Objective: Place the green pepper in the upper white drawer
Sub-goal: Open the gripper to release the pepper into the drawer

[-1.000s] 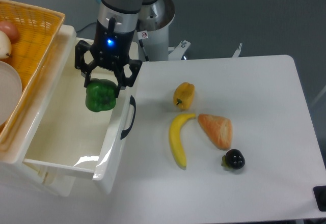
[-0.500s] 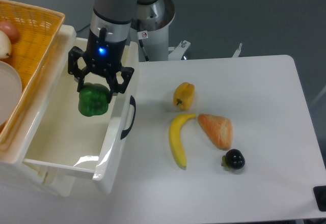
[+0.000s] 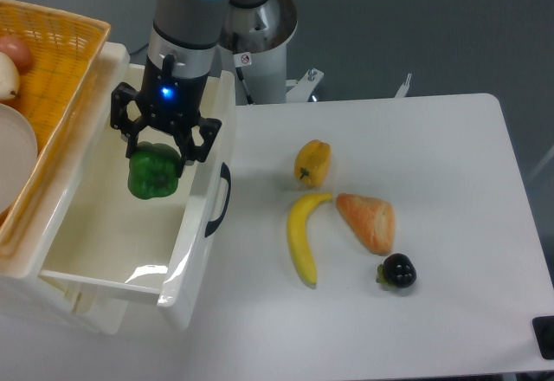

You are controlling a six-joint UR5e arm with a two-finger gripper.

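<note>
Holding: the gripper [image 3: 157,158] is clamped on the green pepper [image 3: 153,171], black fingers [image 3: 187,144] on either side of its top.
Pepper position: over the open cavity of the upper white drawer [image 3: 104,251], inside the line of the front wall (whether it touches the drawer floor cannot be told).
Drawer: pulled out, dark curved handle [image 3: 219,199] on the front wall, facing the table [image 3: 450,182].
Arm: comes down from the top edge, with a blue light lit on the wrist.
Basket [image 3: 52,61]: woven, orange-yellow, above the drawer at the left edge.
Table items: yellow pepper [image 3: 312,162], banana [image 3: 303,238] just below it, bread piece [image 3: 367,221] beside the banana, dark round fruit [image 3: 397,271] near the bread's lower end.
</note>
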